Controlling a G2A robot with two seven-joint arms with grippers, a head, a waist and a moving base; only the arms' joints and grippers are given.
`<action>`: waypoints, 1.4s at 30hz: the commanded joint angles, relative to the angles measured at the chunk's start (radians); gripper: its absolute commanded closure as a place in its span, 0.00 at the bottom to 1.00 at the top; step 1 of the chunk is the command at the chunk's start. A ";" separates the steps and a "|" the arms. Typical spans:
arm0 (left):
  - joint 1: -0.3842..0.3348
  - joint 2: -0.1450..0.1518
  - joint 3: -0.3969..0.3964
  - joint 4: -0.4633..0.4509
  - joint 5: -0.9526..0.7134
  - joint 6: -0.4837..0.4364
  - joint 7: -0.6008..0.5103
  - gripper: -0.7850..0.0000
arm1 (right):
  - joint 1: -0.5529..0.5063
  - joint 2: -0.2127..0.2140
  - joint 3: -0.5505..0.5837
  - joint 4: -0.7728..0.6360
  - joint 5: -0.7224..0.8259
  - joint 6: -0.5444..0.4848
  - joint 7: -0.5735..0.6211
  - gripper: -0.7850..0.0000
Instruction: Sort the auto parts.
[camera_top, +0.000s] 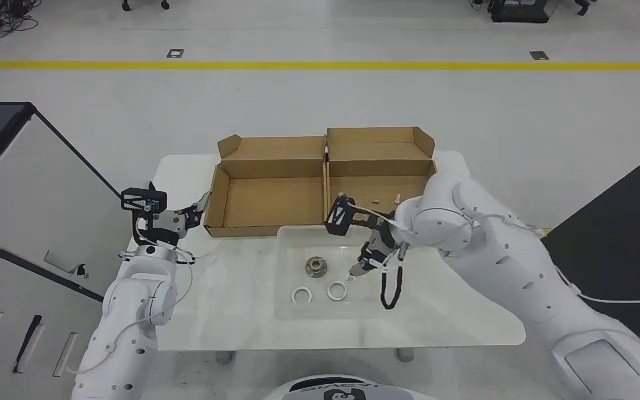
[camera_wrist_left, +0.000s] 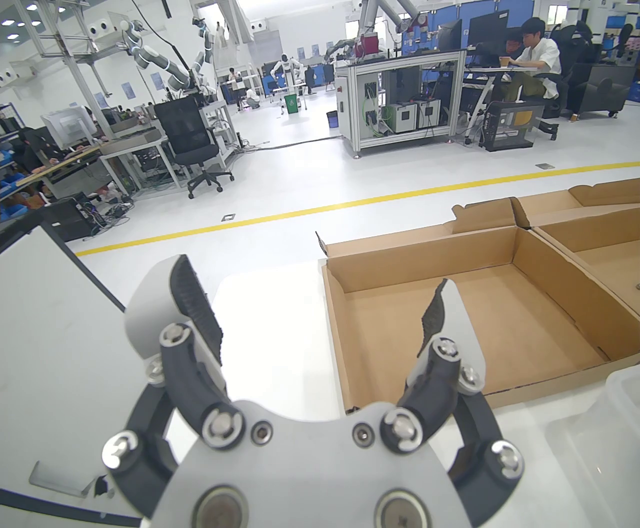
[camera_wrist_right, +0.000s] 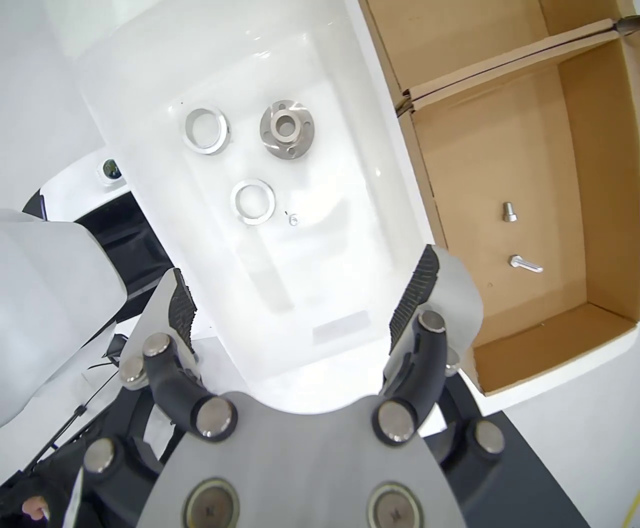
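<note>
Over the translucent white plastic tray (camera_wrist_right: 350, 75), right gripper (camera_wrist_right: 304, 270) hangs, jaws spread, nothing held. Left gripper (camera_wrist_left: 311, 277) at the left edge of the worktop (camera_top: 230, 310), jaws parted, empty too

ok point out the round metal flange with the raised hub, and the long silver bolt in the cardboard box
round metal flange (camera_wrist_right: 278, 132): right wrist view, on its raised hub
long silver bolt (camera_wrist_right: 527, 264): right wrist view, on its shank
</note>
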 joint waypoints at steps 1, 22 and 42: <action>0.000 0.000 0.000 0.000 0.000 0.000 0.000 0.00 | 0.013 0.005 -0.030 0.005 0.018 -0.001 0.000 0.00; 0.000 0.000 0.000 0.000 0.000 0.000 0.000 0.00 | 0.047 -0.012 -0.172 0.092 -0.022 -0.003 0.000 0.00; 0.000 0.000 0.000 0.000 0.000 0.000 0.000 0.00 | 0.161 -0.110 -0.392 0.290 -0.040 0.046 -0.016 0.00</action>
